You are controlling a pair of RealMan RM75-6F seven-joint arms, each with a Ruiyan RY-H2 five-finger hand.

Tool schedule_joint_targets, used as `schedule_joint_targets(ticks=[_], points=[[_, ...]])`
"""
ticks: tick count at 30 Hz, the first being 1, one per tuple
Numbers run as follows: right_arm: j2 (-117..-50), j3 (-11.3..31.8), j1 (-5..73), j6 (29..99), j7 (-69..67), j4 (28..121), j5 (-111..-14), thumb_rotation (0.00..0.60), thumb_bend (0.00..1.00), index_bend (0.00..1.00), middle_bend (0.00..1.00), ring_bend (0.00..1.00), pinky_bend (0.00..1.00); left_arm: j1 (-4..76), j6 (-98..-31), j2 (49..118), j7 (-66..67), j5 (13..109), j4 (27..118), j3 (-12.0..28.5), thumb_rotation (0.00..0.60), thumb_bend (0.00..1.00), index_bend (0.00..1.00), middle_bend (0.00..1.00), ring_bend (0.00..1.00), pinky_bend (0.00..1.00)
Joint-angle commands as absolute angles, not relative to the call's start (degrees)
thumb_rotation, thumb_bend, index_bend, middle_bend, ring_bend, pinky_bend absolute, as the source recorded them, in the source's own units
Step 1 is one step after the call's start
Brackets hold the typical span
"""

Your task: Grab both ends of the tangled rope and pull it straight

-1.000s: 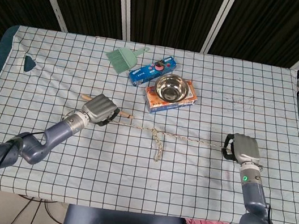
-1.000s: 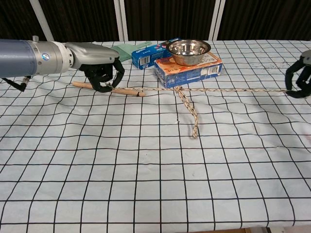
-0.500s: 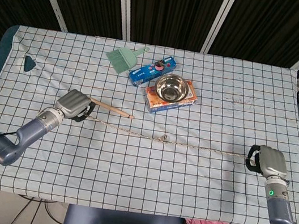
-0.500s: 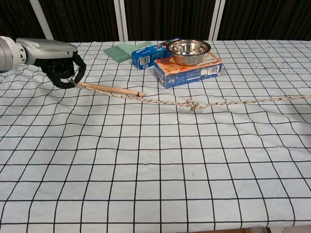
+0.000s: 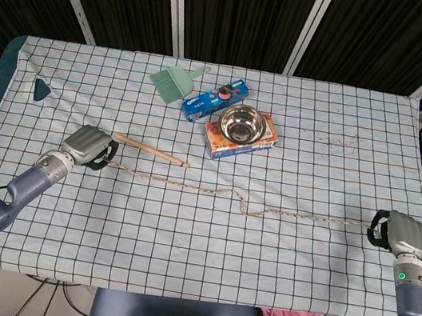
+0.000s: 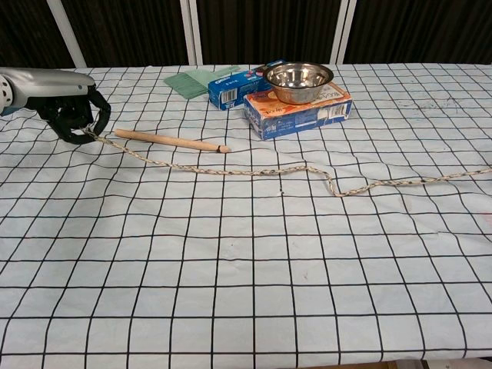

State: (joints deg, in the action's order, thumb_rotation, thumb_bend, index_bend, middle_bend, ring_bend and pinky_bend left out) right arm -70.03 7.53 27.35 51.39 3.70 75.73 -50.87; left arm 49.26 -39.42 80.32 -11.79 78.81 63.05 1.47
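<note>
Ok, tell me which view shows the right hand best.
The head view: the right hand is fully in frame at the table's right edge, holding the rope end. The chest view shows only the rope running off its right edge; that hand is out of frame.

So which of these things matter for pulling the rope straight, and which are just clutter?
In the job:
rope
left hand, gripping one end
right hand, gripping the other end

Lying about:
wooden stick
steel bowl on an orange box
blue box
green brush
</note>
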Motion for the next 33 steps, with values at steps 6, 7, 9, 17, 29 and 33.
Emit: schedule_joint_targets(ticks=[6,7,9,17,29,33], points=[[-71.53,8.26,27.49,49.00,3.23,71.17,-49.22,0.600,0.45,0.66,0.85,1.00,0.92,48.77,-39.28,80.92,-13.06,79.91,61.10,0.87,0.600,0.44,0.63,0.88,0.81,0.70],[-71.75,8.35,27.51,48.54,3.30,70.37,-48.77,0.600,0.45,0.66,0.85,1.00,0.92,48.64,-39.30,81.01,-13.37,79.98,60.73,0.84,0.600,0.44,0.63,0.88,0.81,0.70],[-72.13,8.55,27.53,47.71,3.29,69.14,-48.10,0.600,0.45,0.66,0.85,1.00,0.92,48.38,-39.33,81.23,-14.01,80.16,60.03,0.73,0.600,0.44,0.63,0.88,0.81,0.70],[-73.78,8.69,27.40,44.92,2.86,64.90,-46.84,0.600,0.45,0.66,0.85,1.00,0.92,47.47,-39.11,82.50,-16.52,81.20,58.33,-0.21,0.600,0.44,0.63,0.88,0.81,0.70],[-76.35,8.45,27.44,40.20,1.27,60.12,-47.19,0.600,0.45,0.66,0.85,1.00,0.92,46.82,-38.57,85.67,-20.82,83.40,54.52,-1.73,0.600,0.44,0.63,0.88,0.81,0.70],[-77.92,8.23,27.44,39.23,0.97,57.97,-47.67,0.600,0.45,0.66,0.85,1.00,0.92,46.72,-38.24,87.07,-22.11,84.10,52.86,-2.26,0.600,0.44,0.62,0.88,0.81,0.70]])
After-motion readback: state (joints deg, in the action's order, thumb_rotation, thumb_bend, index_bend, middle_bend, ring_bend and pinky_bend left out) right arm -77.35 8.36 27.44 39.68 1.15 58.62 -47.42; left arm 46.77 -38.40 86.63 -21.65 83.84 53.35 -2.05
